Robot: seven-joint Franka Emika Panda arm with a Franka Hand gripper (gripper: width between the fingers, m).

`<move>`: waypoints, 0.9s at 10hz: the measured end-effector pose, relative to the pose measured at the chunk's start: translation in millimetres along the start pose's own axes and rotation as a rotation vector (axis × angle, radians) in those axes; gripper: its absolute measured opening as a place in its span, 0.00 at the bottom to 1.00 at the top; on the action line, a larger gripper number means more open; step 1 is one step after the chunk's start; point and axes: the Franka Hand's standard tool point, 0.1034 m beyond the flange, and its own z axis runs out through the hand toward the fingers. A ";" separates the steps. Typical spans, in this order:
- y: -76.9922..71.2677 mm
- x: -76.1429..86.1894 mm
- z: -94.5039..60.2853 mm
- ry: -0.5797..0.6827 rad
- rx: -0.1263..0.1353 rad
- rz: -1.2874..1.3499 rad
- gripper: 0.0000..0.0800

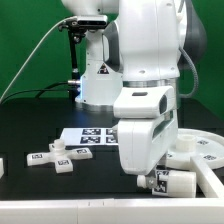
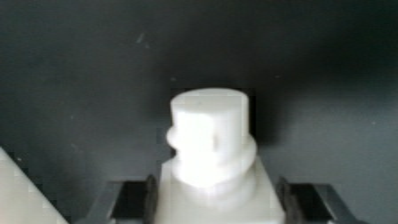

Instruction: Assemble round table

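My gripper [image 1: 157, 181] hangs low over the black table at the exterior view's right. Its jaws are shut on the short thick white leg [image 1: 178, 183], which lies sideways and sticks out toward the exterior view's right. In the wrist view the leg [image 2: 214, 135] runs out from between the two dark fingers [image 2: 128, 200] of the gripper [image 2: 214, 198]. The large rimmed round disc [image 1: 207, 150] lies flat just behind and to the right of the leg. The small cross-shaped foot [image 1: 56, 158] lies on the table at the exterior view's left.
The marker board [image 1: 88, 136] lies flat at mid table, behind the gripper. The arm's white base [image 1: 100, 80] stands at the back. A small white piece [image 1: 2, 165] shows at the left edge. A white edge [image 2: 15, 195] shows in a corner of the wrist view.
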 end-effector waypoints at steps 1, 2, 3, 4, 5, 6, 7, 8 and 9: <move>0.0 0.0 0.0 0.000 0.000 0.000 0.39; 0.7 -1.4 -2.6 0.001 -0.004 0.007 0.39; -0.4 -8.9 -17.9 -0.003 -0.021 0.022 0.39; -8.2 -18.8 -35.8 0.009 -0.058 0.063 0.39; -25.8 -33.0 -52.3 0.014 -0.082 0.117 0.39; -38.1 -41.9 -57.7 0.004 -0.073 0.151 0.39; -38.6 -41.2 -57.4 -0.003 -0.059 0.174 0.39; -38.1 -41.1 -56.3 -0.002 -0.059 0.173 0.39; -38.5 -41.3 -56.0 -0.003 -0.059 0.173 0.39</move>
